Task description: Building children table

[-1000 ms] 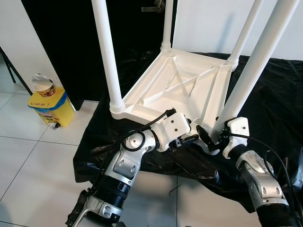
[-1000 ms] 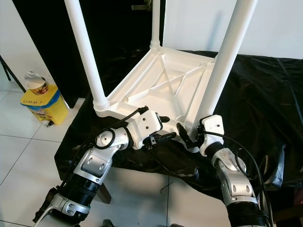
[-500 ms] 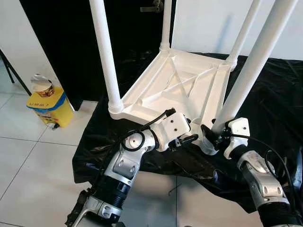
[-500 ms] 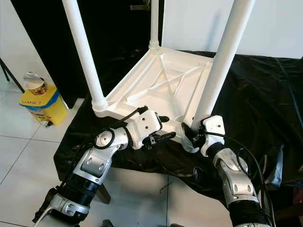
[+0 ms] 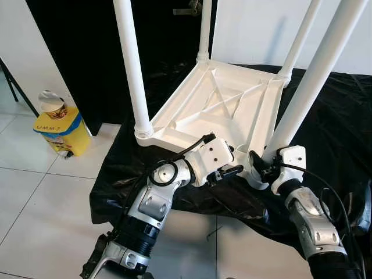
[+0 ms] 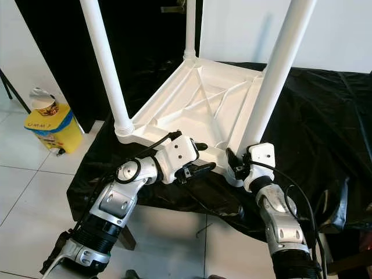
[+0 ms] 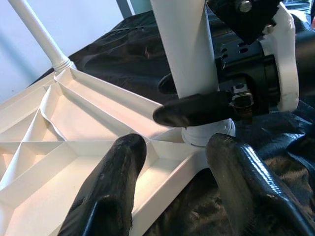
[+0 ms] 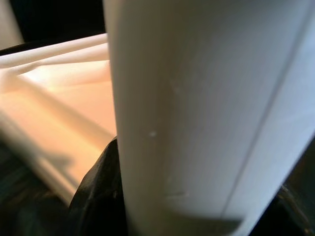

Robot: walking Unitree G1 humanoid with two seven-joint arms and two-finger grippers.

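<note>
table (image 5: 221, 104): white moulded plastic, smooth, slight sheen. legs (image 5: 131, 64): same plastic, smooth. sheet (image 5: 331, 110): black plastic film, glossy, crinkled. floor (image 5: 35, 192): pale glazed tiles. left gripper (image 7: 174, 162): fingers (image 7: 113, 182) glossy black. arms (image 5: 154, 200): brushed silver metal.

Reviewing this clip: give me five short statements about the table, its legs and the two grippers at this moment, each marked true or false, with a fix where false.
1. The white table lies upside down on a black sheet, legs pointing up. True.
2. The right gripper is closed around the base of the near right leg. True.
3. The left gripper is shut on the near left leg. False: its fingers are open by the table's near edge, close to the right gripper, away from that leg.
4. A yellow bin stands on the tiled floor to the robot's left. True.
5. Only three legs are fitted. False: four legs stand in the corners.
</note>
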